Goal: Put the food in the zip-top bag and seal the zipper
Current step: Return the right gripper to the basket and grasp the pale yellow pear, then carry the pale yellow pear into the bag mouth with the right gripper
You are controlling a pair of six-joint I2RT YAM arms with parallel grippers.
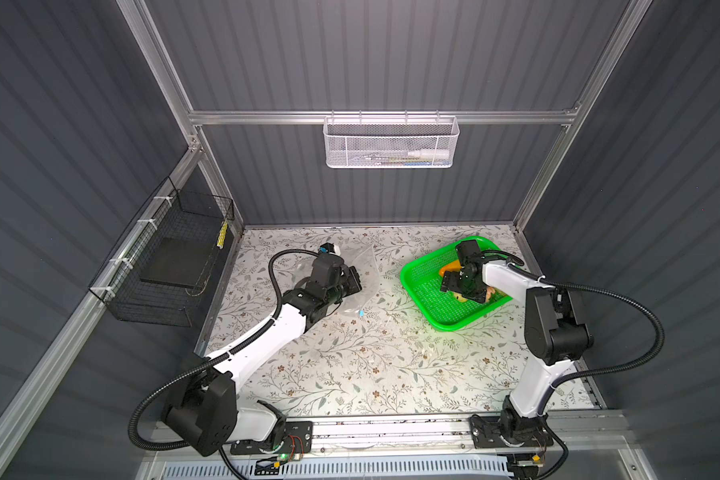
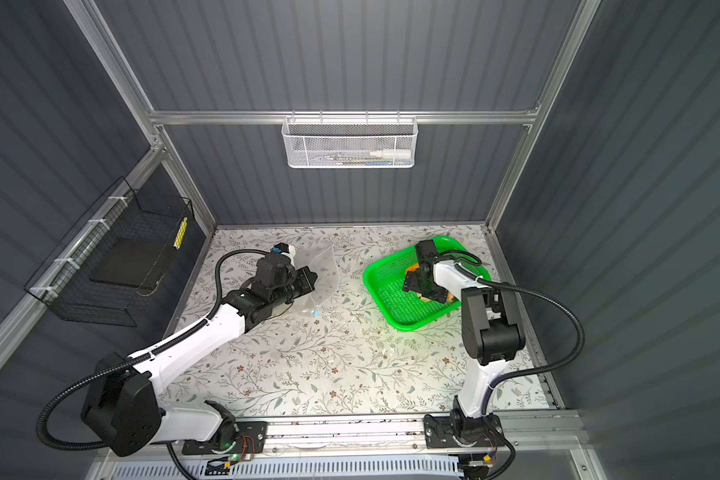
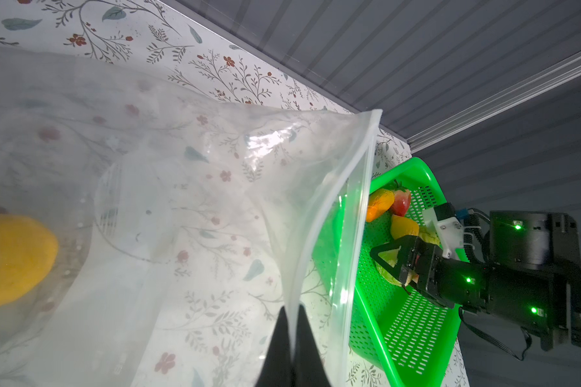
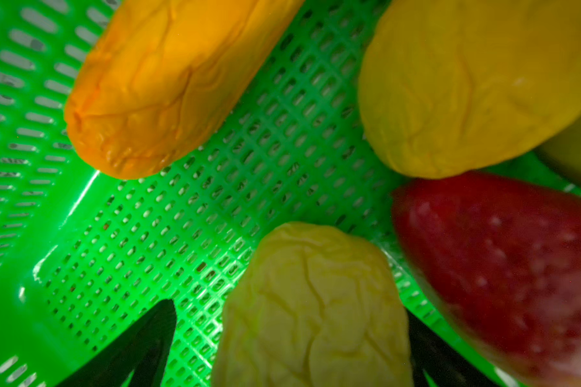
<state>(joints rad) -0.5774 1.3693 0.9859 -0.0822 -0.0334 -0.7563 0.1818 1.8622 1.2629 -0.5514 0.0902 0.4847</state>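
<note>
The clear zip-top bag lies left of centre, its mouth facing the basket. My left gripper is shut on the bag's upper edge just inside the zipper, holding it up. The blue slider sits at the near end. One yellow-orange food lies inside the bag. My right gripper is open in the green basket, a finger on each side of a pale yellow wrinkled food. Orange, yellow and red foods lie round it.
A white mesh basket hangs on the back rail. On the left wall is a black wire basket. The green basket stands close to the back right corner, its raised rim facing the bag's mouth.
</note>
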